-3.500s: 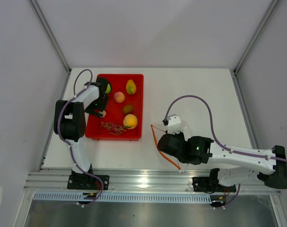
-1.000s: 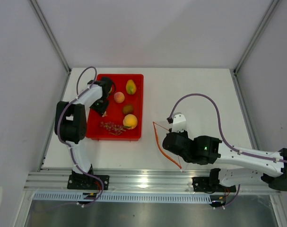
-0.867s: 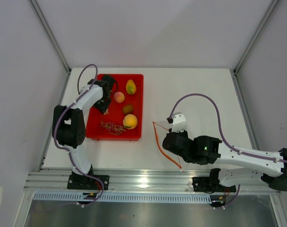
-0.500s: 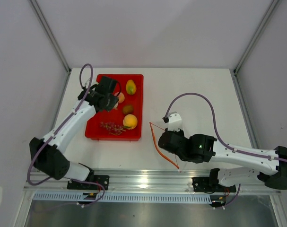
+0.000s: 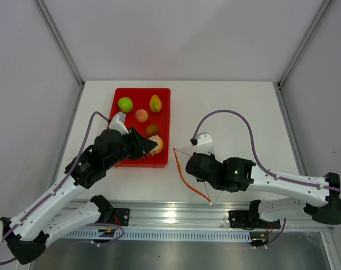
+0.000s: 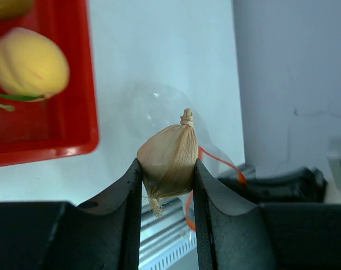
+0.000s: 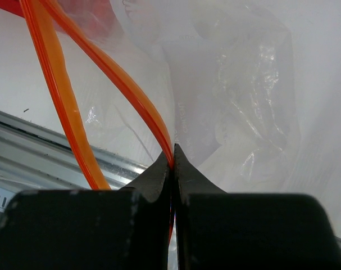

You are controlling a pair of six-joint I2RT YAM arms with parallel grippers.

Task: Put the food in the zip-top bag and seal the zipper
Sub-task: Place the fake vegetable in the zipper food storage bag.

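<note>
The left claw (image 6: 167, 169) is squeezed tight on the pale garlic bulb (image 6: 169, 160). One finger presses on each side of it. Its little tied top points up, away from the fingers. The claw holds the bulb up off the white bench (image 5: 232, 112), by the front right corner of the red tray (image 5: 138, 97). In the left wrist view the clear bag (image 6: 153, 107) shows behind the bulb.

The tray sits near the bench's left edge, toward the back. In it are the green apple (image 5: 125, 104), the mango (image 5: 155, 103), the peach (image 5: 141, 116) and the kiwi (image 5: 152, 130). The orange (image 6: 28, 63) is there too, near the tray's front right corner.

The right claw (image 7: 172, 154) is pinched shut on the orange-red zipper (image 7: 69, 112). The bag lies near the middle of the bench's front edge. The zipper bends into a loop, so the bag's mouth gapes open toward the tray.
</note>
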